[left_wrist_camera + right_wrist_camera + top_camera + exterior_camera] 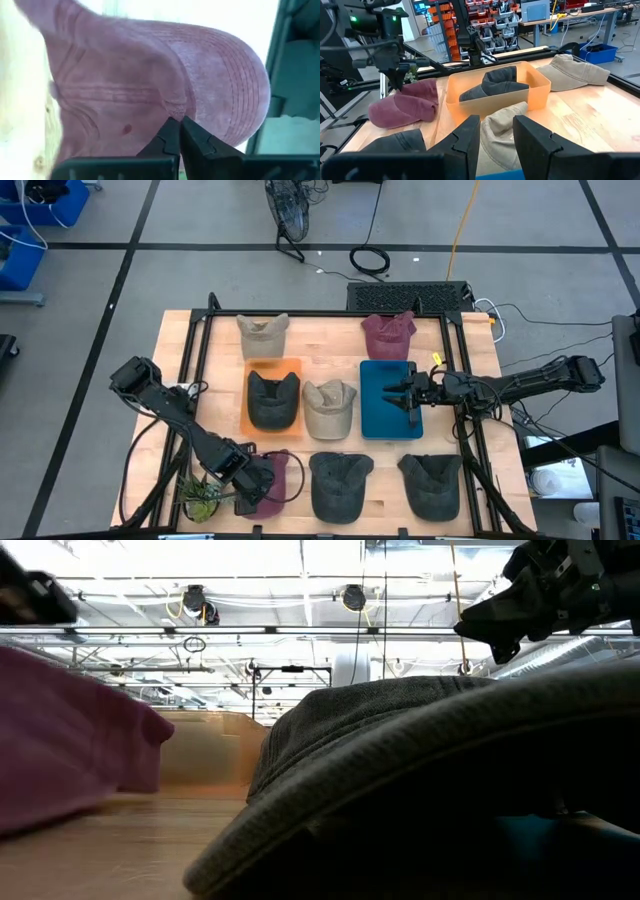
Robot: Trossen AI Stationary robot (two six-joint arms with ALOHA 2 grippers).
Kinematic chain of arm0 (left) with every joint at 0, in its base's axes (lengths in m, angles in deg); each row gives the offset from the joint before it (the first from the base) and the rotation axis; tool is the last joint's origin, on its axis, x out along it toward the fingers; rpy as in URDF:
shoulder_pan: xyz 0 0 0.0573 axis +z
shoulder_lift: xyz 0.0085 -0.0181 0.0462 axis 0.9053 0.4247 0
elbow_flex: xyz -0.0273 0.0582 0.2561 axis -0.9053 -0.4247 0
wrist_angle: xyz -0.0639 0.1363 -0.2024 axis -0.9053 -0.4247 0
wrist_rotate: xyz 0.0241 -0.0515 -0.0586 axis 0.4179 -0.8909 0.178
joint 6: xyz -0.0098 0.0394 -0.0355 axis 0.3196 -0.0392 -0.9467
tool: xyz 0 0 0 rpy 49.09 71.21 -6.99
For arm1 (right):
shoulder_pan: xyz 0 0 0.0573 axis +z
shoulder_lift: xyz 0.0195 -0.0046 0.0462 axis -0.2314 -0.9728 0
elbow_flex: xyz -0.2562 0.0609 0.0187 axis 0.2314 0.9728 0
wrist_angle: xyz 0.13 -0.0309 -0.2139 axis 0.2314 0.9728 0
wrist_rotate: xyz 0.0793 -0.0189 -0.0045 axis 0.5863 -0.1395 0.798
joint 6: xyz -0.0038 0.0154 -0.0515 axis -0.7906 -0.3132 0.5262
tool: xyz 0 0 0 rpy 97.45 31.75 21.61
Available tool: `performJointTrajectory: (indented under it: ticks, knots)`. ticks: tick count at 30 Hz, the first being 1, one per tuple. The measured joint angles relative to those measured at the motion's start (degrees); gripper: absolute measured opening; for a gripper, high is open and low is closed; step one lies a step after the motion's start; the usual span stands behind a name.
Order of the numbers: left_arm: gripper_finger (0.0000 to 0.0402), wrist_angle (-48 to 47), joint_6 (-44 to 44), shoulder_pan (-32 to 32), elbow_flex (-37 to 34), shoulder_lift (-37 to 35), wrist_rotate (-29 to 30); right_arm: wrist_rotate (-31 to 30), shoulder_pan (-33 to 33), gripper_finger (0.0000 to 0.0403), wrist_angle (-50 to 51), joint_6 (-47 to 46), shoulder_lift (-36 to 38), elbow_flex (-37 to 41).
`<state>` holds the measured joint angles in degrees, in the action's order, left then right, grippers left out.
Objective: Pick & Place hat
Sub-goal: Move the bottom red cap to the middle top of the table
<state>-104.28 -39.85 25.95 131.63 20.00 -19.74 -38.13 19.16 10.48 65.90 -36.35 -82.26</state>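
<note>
A maroon hat lies near the table's near left corner, its crown and brim on the wood. My left gripper stands over it, pointing steeply down and shut on its cloth. The right wrist view shows that arm coming down onto the same hat. My right gripper hovers open and level over the blue tray, with nothing between its fingers. My left gripper pinches a small pucker of cloth between its two fingertips, where the maroon hat's crown meets its stitched brim. The fingers come from above, slanting steeply down. The hat lies on the table under them.
An orange tray holds a dark hat. A beige hat lies between the trays. Another beige hat and a maroon one lie at the far side. Two dark grey hats lie at the near edge.
</note>
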Motion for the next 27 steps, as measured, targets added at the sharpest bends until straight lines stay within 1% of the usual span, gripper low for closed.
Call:
performJointTrajectory:
  ticks: [3, 6, 11, 16, 20, 22, 27]
  knots:
    - [0.0007, -0.62, 1.48, 0.79, 1.61, -0.51, 0.60, 0.01, 0.00, 0.0105, -0.46, 0.00, 0.02, 0.00]
    - [0.0005, -3.59, 3.11, 1.33, 3.52, -0.38, 0.77, 0.08, 0.00, 0.0105, -0.78, 0.04, 0.02, 0.00]
    - [0.0004, -8.45, 9.09, 3.65, 8.82, -0.38, 1.55, 0.12, 0.00, 0.0105, -1.20, 0.46, 0.02, 0.00]
    - [0.0005, -13.91, 18.72, 5.74, 18.66, -0.38, 7.51, 0.16, 0.00, 0.0105, -1.32, 0.87, 1.13, 0.00]
    - [0.0005, -15.18, 27.15, 9.20, 24.49, -0.40, 13.63, 0.18, 0.00, 0.0105, -1.26, 1.52, 3.50, 0.00]
    - [0.0005, -15.84, 30.28, 11.35, 26.02, -0.43, 15.60, 0.25, 0.05, 0.0105, -1.23, 1.53, 4.82, 0.00]
    - [0.0005, -16.81, 35.36, 17.06, 25.29, -0.47, 14.86, 0.23, 1.55, 0.0105, 0.03, 3.27, 7.11, 0.00]
